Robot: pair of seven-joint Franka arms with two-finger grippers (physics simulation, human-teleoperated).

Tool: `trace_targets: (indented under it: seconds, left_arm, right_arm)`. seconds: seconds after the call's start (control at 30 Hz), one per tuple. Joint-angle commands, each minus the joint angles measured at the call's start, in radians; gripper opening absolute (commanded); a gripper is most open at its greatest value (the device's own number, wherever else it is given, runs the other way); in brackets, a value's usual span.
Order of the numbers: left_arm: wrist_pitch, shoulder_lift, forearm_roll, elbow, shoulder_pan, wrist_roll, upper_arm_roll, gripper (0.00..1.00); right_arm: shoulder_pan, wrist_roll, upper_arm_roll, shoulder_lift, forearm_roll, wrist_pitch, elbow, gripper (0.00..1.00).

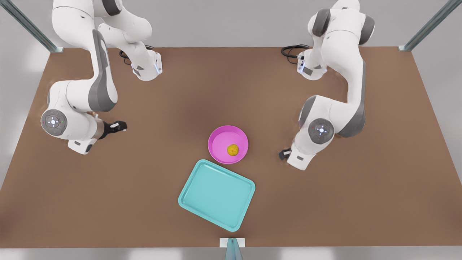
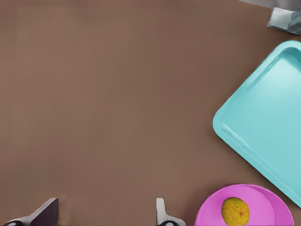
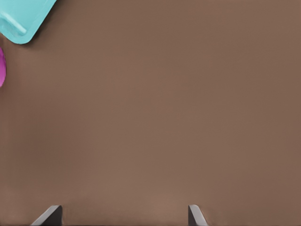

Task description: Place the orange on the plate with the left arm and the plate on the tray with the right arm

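Note:
The orange [image 1: 232,150] [image 2: 235,211] lies in the pink plate [image 1: 221,141] [image 2: 265,209], toward the side nearer the front view's right. The plate rests on the table, just beyond a corner of the teal tray [image 1: 216,195] [image 2: 268,122], which holds nothing. My left gripper [image 1: 121,126] [image 2: 106,217] is open and holds nothing, well off toward the front view's left of the plate. My right gripper [image 1: 283,154] [image 3: 124,217] is open above bare table at the front view's right of the plate, whose edge [image 3: 1,68] and a tray corner [image 3: 23,16] show in the right wrist view.
The brown table [image 1: 343,202] stretches wide on both sides of the tray. A metal post [image 1: 232,247] [image 2: 284,19] stands at the near edge, just past the tray. Both arm bases with their cables sit at the far edge.

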Motion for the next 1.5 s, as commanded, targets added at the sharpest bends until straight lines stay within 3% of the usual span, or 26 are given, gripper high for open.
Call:
trace_targets:
  seconds: [0.0, 0.03, 0.1, 0.13, 0.2, 0.47, 1.0, 1.07, 1.2, 1.3, 1.47]
  left_arm:
    - [-0.480, -0.057, 0.007, 0.066, 0.018, 0.608, 0.153, 1.00]
    - [-0.517, -0.091, 0.007, 0.103, 0.021, 0.625, 0.170, 1.00]
    - [-0.395, -0.276, 0.141, -0.047, 0.313, 0.619, -0.230, 1.00]
    - [-0.348, -0.346, 0.123, -0.106, 0.362, 0.619, -0.238, 1.00]
    - [-0.365, -0.333, 0.094, -0.098, 0.368, 0.603, -0.237, 1.00]
    - [-0.357, -0.270, 0.094, -0.090, 0.368, 0.540, -0.243, 1.00]
    - [-0.428, -0.264, 0.085, -0.089, 0.374, 0.543, -0.234, 1.00]
    - [-0.428, -0.264, 0.085, -0.089, 0.374, 0.543, -0.234, 1.00]
    - [-0.428, -0.263, 0.082, -0.078, 0.373, 0.542, -0.234, 1.00]
    - [-0.428, -0.263, 0.082, -0.078, 0.373, 0.542, -0.234, 1.00]
    - [-0.440, -0.263, 0.080, -0.078, 0.373, 0.533, -0.235, 1.00]
  right_arm:
    - [0.104, 0.089, 0.002, 0.086, 0.204, 0.175, -0.013, 1.00]
    - [0.150, 0.154, 0.002, 0.131, 0.257, 0.254, -0.015, 1.00]
    - [0.232, 0.162, 0.004, 0.212, 0.290, 0.443, -0.027, 1.00]
    - [0.285, 0.162, 0.004, 0.214, 0.312, 0.558, -0.095, 1.00]
    - [0.365, 0.162, 0.004, 0.222, 0.345, 0.675, -0.158, 1.00]
    - [0.405, 0.151, 0.054, 0.343, 0.513, 0.677, -0.145, 1.00]
    - [0.394, 0.126, 0.079, 0.450, 0.559, 0.678, -0.079, 1.00]
    - [0.394, 0.113, 0.079, 0.453, 0.559, 0.678, -0.079, 0.74]
    - [0.396, 0.113, 0.079, 0.459, 0.556, 0.678, -0.073, 0.56]
    - [0.396, 0.113, 0.079, 0.461, 0.554, 0.677, -0.072, 0.34]
    - [0.394, 0.103, 0.079, 0.458, 0.551, 0.663, -0.060, 0.21]
